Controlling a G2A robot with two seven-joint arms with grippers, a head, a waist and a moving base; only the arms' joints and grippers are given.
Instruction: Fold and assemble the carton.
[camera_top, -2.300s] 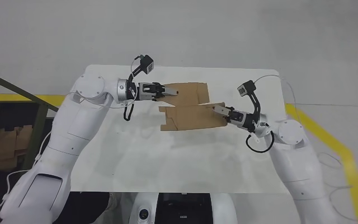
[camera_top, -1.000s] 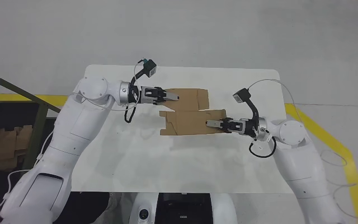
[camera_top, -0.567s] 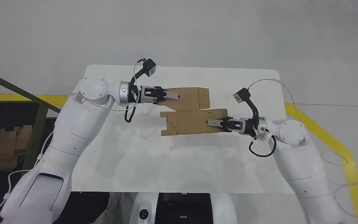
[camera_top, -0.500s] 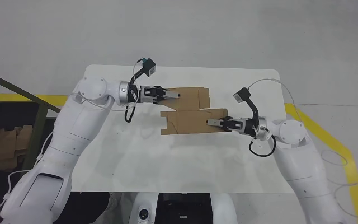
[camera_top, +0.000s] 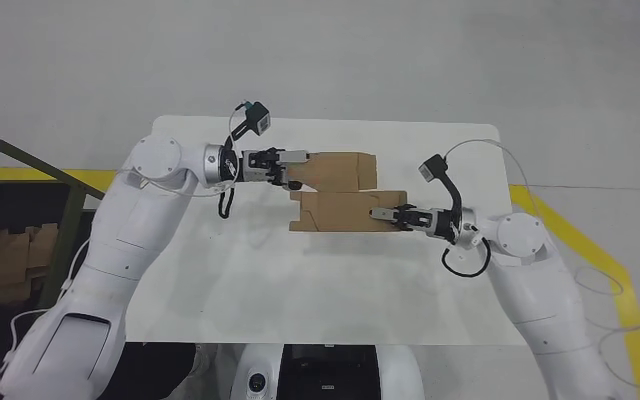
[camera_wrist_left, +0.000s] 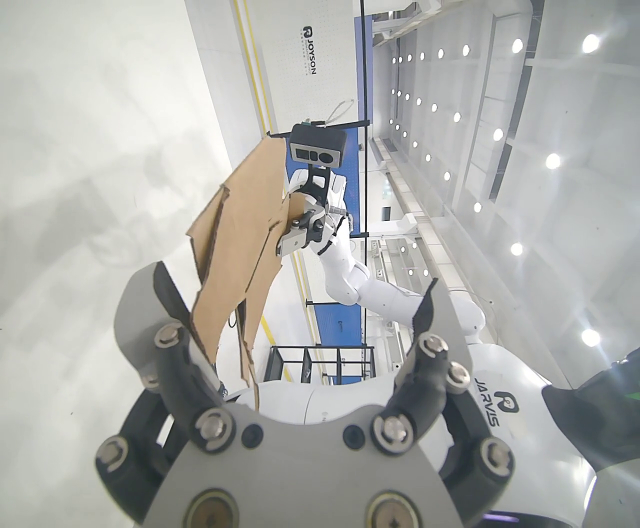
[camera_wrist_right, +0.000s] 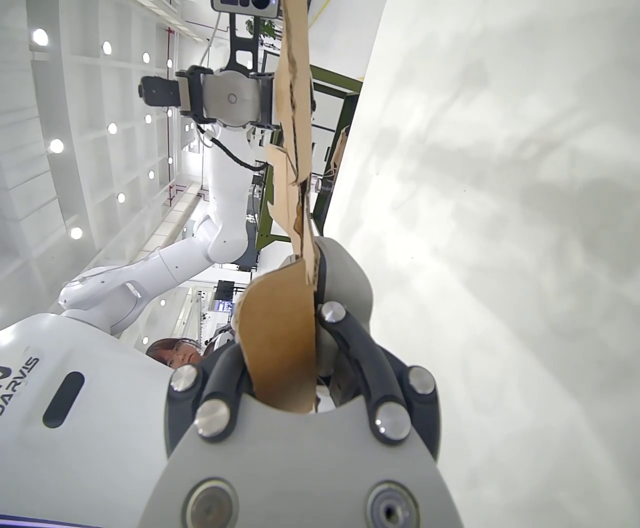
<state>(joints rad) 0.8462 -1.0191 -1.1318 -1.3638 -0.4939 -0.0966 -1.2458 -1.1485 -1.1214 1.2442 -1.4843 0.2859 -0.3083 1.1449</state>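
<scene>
One carton (camera_top: 345, 210), right fingers (camera_wrist_right: 350, 285) clamped, white table (camera_top: 300, 290)

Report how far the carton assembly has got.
Done: the carton looks lifted off the table and bent along its middle crease. In hand: the right gripper is shut on one end; the left gripper is open, one finger against the other end. Left: no box yet, and the walls and flaps are not folded up.

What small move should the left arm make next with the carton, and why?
Probably close the left gripper: its fingers stand apart, with the carton touching only one of them, while the right gripper is shut on the other end.
</scene>
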